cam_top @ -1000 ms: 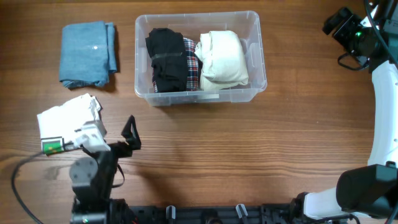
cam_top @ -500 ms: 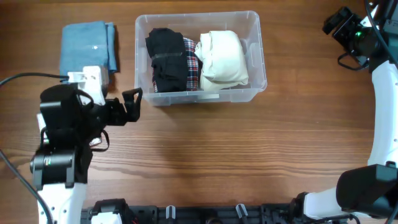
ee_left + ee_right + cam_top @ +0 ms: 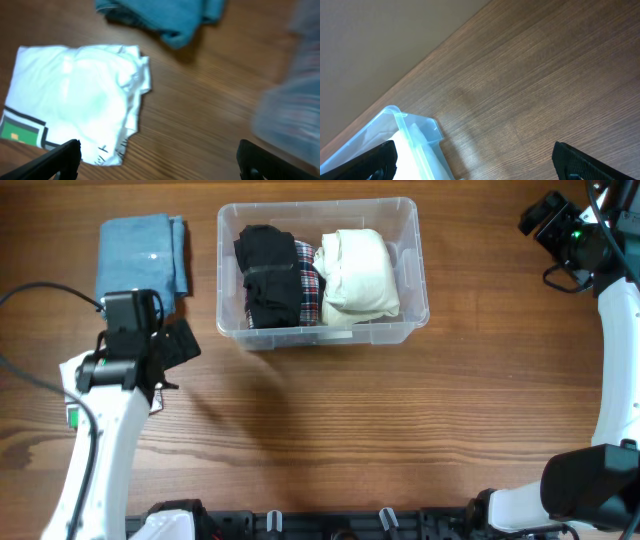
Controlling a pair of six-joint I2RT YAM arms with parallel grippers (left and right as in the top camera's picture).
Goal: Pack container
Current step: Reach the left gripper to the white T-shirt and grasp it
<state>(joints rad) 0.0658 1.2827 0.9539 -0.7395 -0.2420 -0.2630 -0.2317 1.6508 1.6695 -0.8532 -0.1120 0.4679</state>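
Observation:
The clear container stands at the back middle and holds a black garment, a plaid one and a cream one. A folded blue garment lies to its left. A folded white garment with a green print lies in front of the blue one; in the overhead view my left arm covers most of it. My left gripper is open and empty, well above the white garment's right edge. My right gripper is open and empty, raised at the far right.
The container's corner shows in the right wrist view, and its blurred wall at the right of the left wrist view. Bare wood table lies in front of the container.
My left arm has swung from the table's front up to the left side, and the gripper now sits over the white garment. The right arm has not moved.

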